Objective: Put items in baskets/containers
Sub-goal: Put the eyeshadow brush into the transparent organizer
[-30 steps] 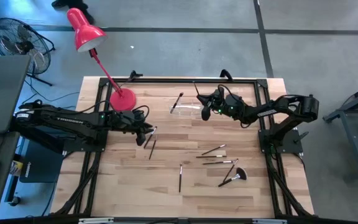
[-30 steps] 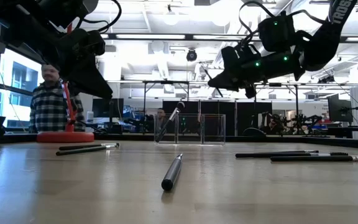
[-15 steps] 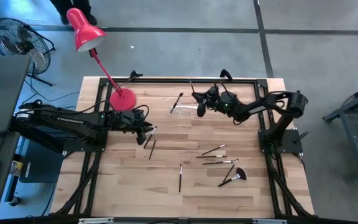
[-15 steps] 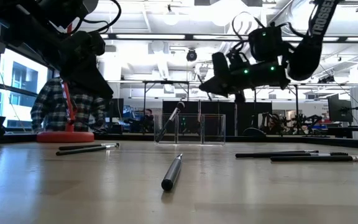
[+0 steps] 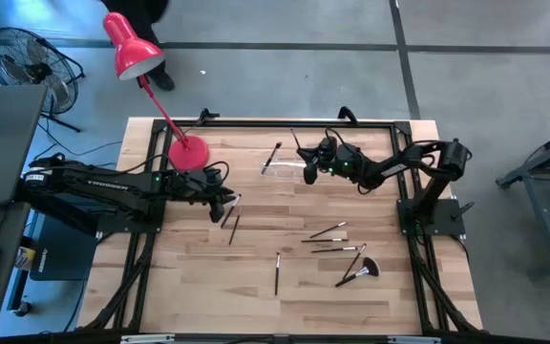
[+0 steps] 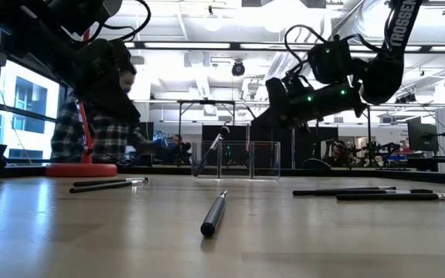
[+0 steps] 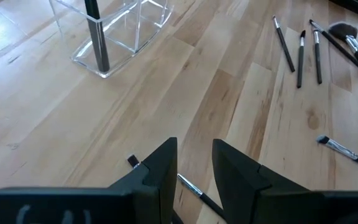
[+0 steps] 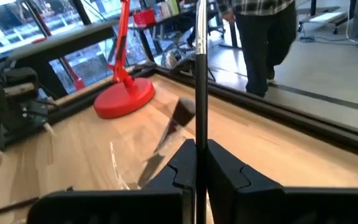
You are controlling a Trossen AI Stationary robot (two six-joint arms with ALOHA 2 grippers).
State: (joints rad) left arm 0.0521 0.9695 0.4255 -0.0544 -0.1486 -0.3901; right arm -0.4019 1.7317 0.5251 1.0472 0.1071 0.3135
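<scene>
The right gripper (image 5: 304, 164) is clamping a thin brush (image 8: 199, 74) upright between its fingers, hovering just beside the clear holder (image 5: 285, 169) near the bench's (image 5: 199, 287) far edge, where one brush (image 5: 274, 154) is already leaning. The left gripper (image 7: 194, 163), fingers slightly apart and empty, is hanging over two brushes (image 5: 232, 218) beside the red lamp base (image 5: 188, 152). The held brush's long axis is pointing down, so the right arm is nearer the holder.
</scene>
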